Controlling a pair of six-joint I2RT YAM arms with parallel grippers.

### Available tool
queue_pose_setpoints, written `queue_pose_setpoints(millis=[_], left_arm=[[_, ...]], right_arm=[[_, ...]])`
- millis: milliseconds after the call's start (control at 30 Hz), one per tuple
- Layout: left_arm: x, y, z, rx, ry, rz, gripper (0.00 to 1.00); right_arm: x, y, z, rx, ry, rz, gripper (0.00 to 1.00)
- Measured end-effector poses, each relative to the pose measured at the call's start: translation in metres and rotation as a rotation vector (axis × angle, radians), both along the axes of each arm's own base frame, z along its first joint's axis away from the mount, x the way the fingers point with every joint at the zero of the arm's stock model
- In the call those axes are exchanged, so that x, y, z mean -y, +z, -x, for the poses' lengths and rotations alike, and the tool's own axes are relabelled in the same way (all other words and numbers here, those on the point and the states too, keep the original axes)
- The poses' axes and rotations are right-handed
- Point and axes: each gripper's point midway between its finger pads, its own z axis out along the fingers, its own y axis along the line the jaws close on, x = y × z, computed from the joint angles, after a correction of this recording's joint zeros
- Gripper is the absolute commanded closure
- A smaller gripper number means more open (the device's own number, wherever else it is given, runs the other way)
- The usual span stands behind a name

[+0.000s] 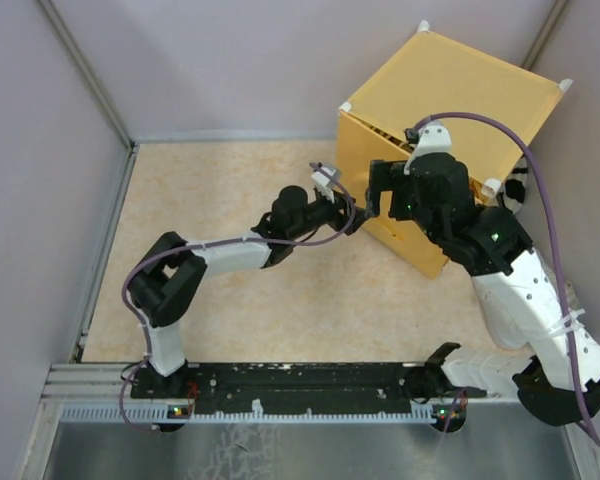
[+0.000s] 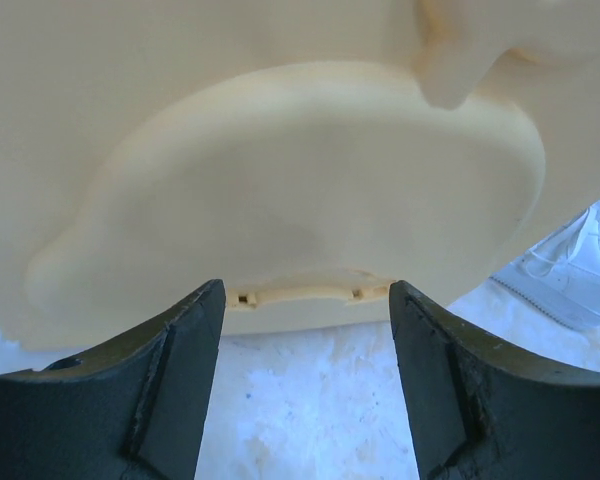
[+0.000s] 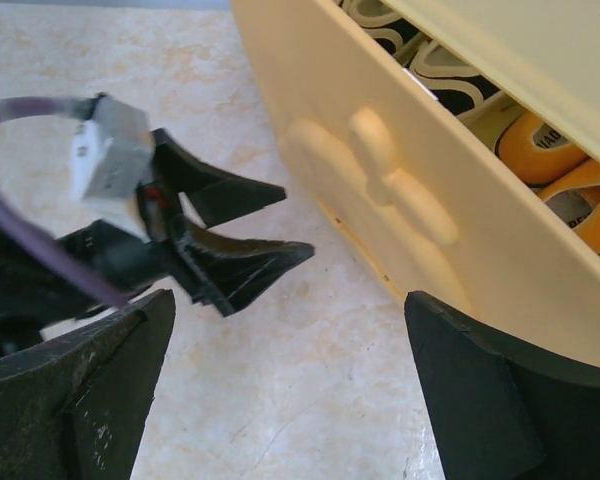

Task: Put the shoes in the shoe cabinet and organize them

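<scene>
The yellow-orange shoe cabinet [image 1: 450, 90] stands at the back right. Its door [image 3: 380, 190], embossed with a fruit shape, stands ajar with a gap along its top edge. Through the gap I see orange shoes [image 3: 545, 150] and black-and-white shoes [image 3: 420, 60] inside. The all-black pair is not visible. My left gripper [image 1: 357, 216] is open and empty, close in front of the door; the door fills the left wrist view [image 2: 300, 170] past the left gripper [image 2: 305, 290]. My right gripper [image 1: 378, 198] is open and empty just above the door's front, with the right gripper [image 3: 288, 300] over the floor beside the left gripper [image 3: 270, 225].
A white bag [image 2: 575, 270] lies on the floor past the cabinet's side. A black-and-white object [image 1: 517, 188] shows between the cabinet and the right wall. Grey walls enclose the beige floor [image 1: 220, 190]. A metal rail [image 1: 280, 385] runs along the near edge.
</scene>
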Motion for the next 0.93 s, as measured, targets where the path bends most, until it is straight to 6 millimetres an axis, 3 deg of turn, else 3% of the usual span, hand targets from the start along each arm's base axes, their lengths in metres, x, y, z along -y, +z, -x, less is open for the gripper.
queue_pose_setpoints(millis=[200, 333, 433, 533, 733, 933], left_arm=[[-0.049, -0.008, 0.024, -0.038, 0.09, -0.08, 0.26], [-0.089, -0.033, 0.045, -0.093, 0.157, -0.154, 0.25], [-0.113, -0.048, 0.059, -0.126, 0.191, -0.202, 0.25], [-0.131, -0.048, 0.069, -0.136, 0.218, -0.223, 0.25], [-0.144, -0.023, 0.076, -0.101, 0.239, -0.202, 0.25], [-0.15, -0.018, 0.08, -0.092, 0.24, -0.207, 0.24]], right_arm=[[0.02, -0.024, -0.017, -0.022, -0.076, -0.017, 0.02], [0.038, -0.048, -0.031, -0.057, -0.146, -0.017, 0.02], [0.038, -0.064, -0.034, -0.08, -0.146, -0.009, 0.02], [0.034, -0.073, -0.034, -0.093, -0.125, -0.012, 0.01], [0.033, -0.079, -0.033, -0.093, -0.124, -0.02, 0.02], [0.039, -0.098, -0.02, -0.113, -0.143, -0.044, 0.02]])
